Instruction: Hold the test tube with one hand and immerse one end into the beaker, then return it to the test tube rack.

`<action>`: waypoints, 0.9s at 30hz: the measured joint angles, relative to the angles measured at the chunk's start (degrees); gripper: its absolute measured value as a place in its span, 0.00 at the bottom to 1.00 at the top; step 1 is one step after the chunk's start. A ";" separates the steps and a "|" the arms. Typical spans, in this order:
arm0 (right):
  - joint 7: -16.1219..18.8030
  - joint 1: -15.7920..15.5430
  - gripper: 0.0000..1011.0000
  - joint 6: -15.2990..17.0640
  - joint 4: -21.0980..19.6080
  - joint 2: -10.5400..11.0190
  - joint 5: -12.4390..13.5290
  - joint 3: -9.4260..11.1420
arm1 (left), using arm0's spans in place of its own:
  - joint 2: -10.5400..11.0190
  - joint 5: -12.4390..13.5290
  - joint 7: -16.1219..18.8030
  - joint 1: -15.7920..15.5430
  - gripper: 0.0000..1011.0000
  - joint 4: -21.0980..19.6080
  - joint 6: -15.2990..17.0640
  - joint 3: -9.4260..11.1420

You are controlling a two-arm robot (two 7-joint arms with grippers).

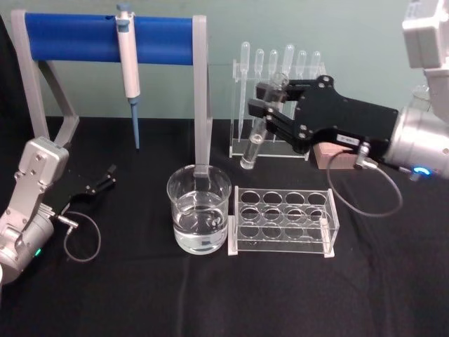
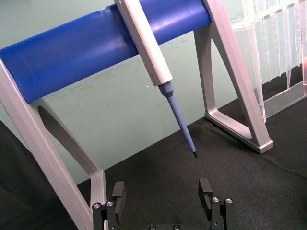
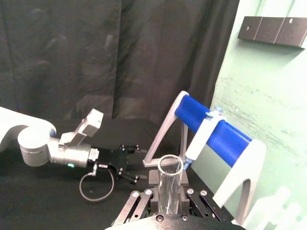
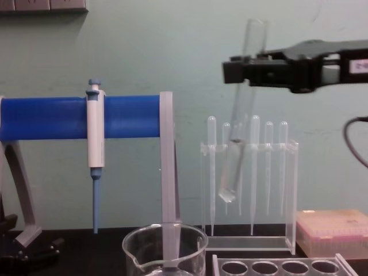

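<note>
Jaws of my right hand [image 1: 270, 100] are clamped on the test tube [image 4: 240, 109] near its upper part, holding it in the air, slightly tilted, rim up. In the chest view its rounded bottom hangs clear above the counter [image 1: 140, 295], in front of the pipette stand [image 1: 270, 151], with what may be a little liquid at the bottom; I can't be sure. The beaker [image 1: 199, 217], part full of clear liquid, stands lower and to the left, well apart from the tube. The empty tube rack [image 1: 283, 223] sits just beside the beaker's right side. My left hand [image 2: 163, 194] rests low at the counter's left, jaws wide apart, near the blue pipette holder [image 1: 105, 38].
</note>
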 joint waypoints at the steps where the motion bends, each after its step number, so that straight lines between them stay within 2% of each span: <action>1: 0.01 -0.74 0.22 -0.34 -0.15 0.68 0.28 0.34 | 0.00 0.00 0.00 0.00 0.99 0.00 0.00 0.00; 10: 0.07 -4.79 0.22 -2.08 0.09 3.37 0.78 1.25 | 0.00 0.00 0.00 0.00 0.99 0.00 0.00 0.00; 27: -1.26 -8.34 0.22 -3.16 1.53 3.42 -1.61 1.64 | 0.00 0.00 0.00 0.00 0.99 0.00 0.00 0.00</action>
